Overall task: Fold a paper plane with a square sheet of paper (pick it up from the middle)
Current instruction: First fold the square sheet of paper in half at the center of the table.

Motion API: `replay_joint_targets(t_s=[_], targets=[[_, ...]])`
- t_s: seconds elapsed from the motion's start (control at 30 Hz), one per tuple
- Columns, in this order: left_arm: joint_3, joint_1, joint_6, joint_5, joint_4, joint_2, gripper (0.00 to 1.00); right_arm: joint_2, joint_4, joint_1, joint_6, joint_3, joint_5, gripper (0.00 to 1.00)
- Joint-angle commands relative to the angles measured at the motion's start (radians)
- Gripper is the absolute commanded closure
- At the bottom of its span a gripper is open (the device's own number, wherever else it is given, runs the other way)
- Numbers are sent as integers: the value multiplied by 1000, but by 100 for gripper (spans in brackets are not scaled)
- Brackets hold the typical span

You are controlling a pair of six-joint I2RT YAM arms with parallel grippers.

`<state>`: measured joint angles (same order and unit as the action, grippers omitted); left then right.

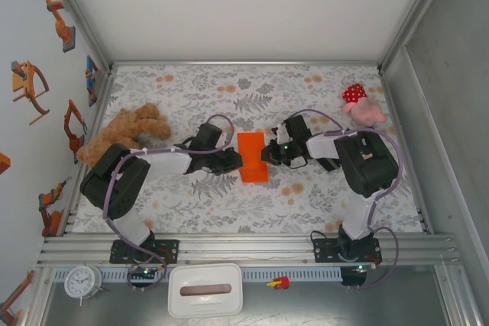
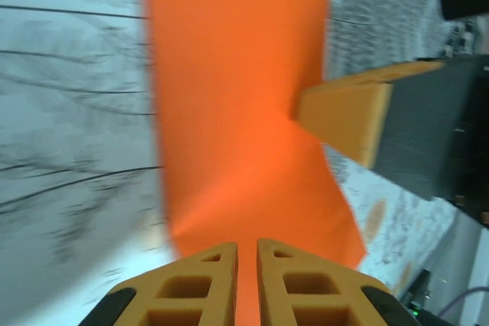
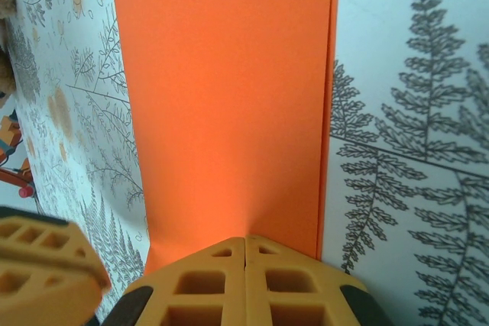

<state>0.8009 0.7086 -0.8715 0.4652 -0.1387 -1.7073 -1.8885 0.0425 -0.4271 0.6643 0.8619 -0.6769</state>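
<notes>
Square sheet of paper (image 1: 252, 156) lies pinched between left fingers (image 2: 200, 289), touching right fingers (image 3: 294, 284).

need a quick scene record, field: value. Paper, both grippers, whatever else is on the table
paper: orange sheet, folded to a narrow rectangle, at the centre of the floral table
stage: no dart shape yet
left gripper: at the sheet's left edge, nearly closed, orange showing in the slit
right gripper: at the sheet's right edge, fingers shut together; pinch unclear
bystanders: brown teddy bear far left; polka-dot plush far right
</notes>
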Motion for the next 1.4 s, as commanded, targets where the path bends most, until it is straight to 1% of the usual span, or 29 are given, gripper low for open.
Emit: replay_joint_targets(t_s=[0.0, 0.1, 0.2, 0.27, 0.33, 0.37, 0.5, 0.57, 0.67, 0.77, 0.87, 0.97, 1.07, 1.2, 1.37], targets=[[46, 32, -65, 21, -101, -80, 84, -151, -252, 40, -15, -114, 384, 100], [64, 37, -93, 32, -115, -139, 85, -153, -246, 40, -12, -120, 382, 100], [63, 38, -75, 26, -76, -150, 85, -151, -245, 40, -13, -123, 382, 100], [58, 36, -33, 23, -3, -147, 85, -152, -245, 40, -13, -123, 381, 100], [39, 34, 21, -6, 90, -142, 85, -152, -244, 41, -16, -122, 381, 100], [22, 30, 36, -10, 109, -136, 85, -152, -245, 42, -17, -121, 382, 100], [-83, -4, 52, -16, 134, -63, 85, -153, -244, 47, -20, -124, 385, 100], [-106, -18, 61, -30, 159, -5, 85, -153, -245, 49, -20, -126, 388, 100], [-94, -15, 66, -39, 182, 72, 85, -156, -244, 51, -22, -127, 390, 100], [-49, 14, 46, -35, 143, 105, 84, -161, -244, 50, -22, -128, 393, 100], [28, 52, 51, -36, 126, 51, 84, -164, -239, 51, -21, -130, 394, 100], [138, 73, 86, -47, 201, -48, 85, -170, -235, 51, -17, -130, 392, 100], [185, 89, 101, -48, 222, -109, 85, -166, -235, 51, -17, -132, 391, 100], [141, 91, 93, -33, 212, -134, 85, -162, -236, 53, -17, -133, 392, 100], [29, 91, 70, -31, 197, -107, 85, -165, -237, 54, -20, -129, 393, 100]])
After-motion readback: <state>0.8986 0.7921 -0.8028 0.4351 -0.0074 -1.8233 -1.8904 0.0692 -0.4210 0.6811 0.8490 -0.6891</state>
